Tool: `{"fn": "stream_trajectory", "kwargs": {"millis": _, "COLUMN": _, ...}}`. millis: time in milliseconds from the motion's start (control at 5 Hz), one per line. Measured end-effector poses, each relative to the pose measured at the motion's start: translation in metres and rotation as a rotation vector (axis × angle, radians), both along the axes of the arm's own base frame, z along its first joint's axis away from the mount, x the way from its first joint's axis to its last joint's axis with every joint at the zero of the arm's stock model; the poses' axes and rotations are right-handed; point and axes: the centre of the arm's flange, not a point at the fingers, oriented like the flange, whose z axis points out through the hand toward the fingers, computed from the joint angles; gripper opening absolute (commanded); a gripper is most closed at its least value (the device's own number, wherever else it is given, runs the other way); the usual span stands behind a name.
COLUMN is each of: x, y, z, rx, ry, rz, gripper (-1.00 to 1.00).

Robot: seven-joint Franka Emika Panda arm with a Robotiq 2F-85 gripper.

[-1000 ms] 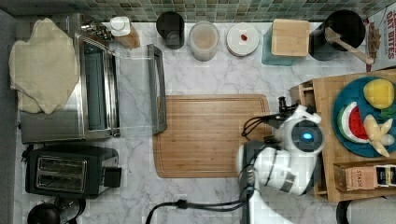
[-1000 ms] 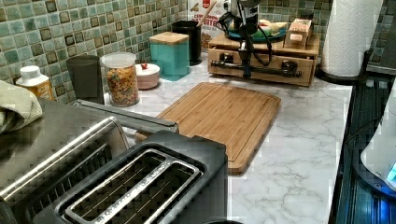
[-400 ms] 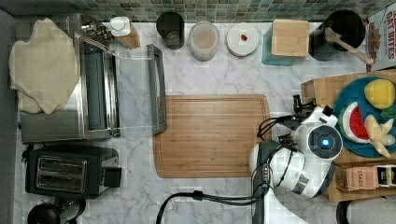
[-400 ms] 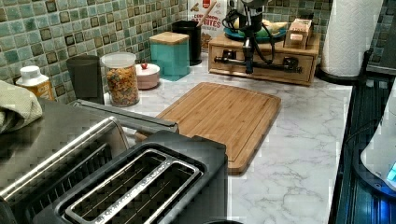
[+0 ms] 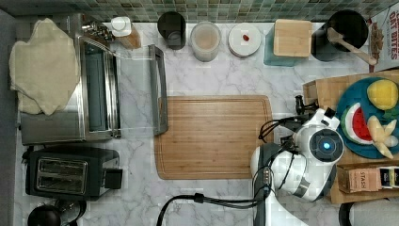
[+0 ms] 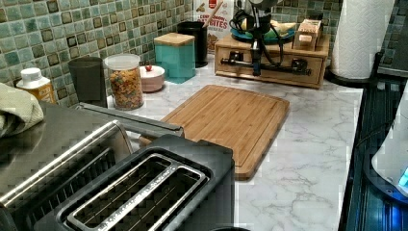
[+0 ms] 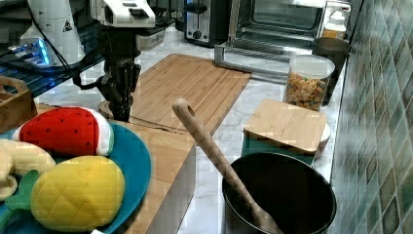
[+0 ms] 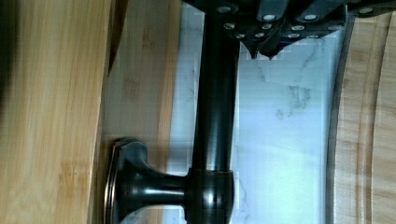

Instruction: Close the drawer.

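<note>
The drawer (image 6: 272, 59) sits in a low bamboo box at the left view's far end, its front nearly flush with the box face. A black bar handle (image 6: 288, 69) runs across that front. My gripper (image 6: 256, 71) hangs straight down in front of the handle. In the wrist view the handle (image 8: 215, 116) stands off the drawer front (image 8: 140, 93), and my gripper (image 8: 261, 49) is shut, fingertips together, touching the bar on the side away from the drawer. In the top view my gripper (image 5: 301, 110) is at the box's left edge. The right view shows my gripper (image 7: 119, 102) pointing down beside the box.
A large bamboo cutting board (image 5: 211, 136) lies just behind my gripper. On the box stand a blue plate (image 5: 350, 143) of toy fruit and a tea box (image 5: 367, 179). A toaster oven (image 5: 94, 89) with its door down and a toaster (image 5: 70, 172) are far off.
The arm has moved toward the top view's right, and the drawer has slid into the box with it; its front stuck out a second ago and now sits near the box face.
</note>
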Motion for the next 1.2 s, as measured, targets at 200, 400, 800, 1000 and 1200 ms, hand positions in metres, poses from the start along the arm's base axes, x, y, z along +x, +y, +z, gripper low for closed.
{"fn": "stream_trajectory", "kwargs": {"millis": 200, "x": 0.0002, "y": 0.0002, "z": 0.0002, "rx": -0.001, "ry": -0.001, "rz": 0.001, "gripper": -1.00}}
{"fn": "stream_trajectory", "kwargs": {"millis": 400, "x": 0.0007, "y": 0.0001, "z": -0.0001, "rx": -0.001, "ry": 0.000, "rz": 0.001, "gripper": -1.00}}
{"fn": "stream_trajectory", "kwargs": {"millis": 800, "x": 0.0001, "y": 0.0000, "z": 0.0000, "rx": 0.000, "ry": -0.001, "rz": 0.000, "gripper": -1.00}}
{"fn": "stream_trajectory", "kwargs": {"millis": 1000, "x": 0.0004, "y": 0.0006, "z": -0.0001, "rx": -0.003, "ry": 0.001, "rz": 0.003, "gripper": -1.00}}
{"fn": "stream_trajectory", "kwargs": {"millis": 1200, "x": 0.0004, "y": 0.0007, "z": -0.0001, "rx": -0.004, "ry": 0.002, "rz": 0.003, "gripper": -1.00}}
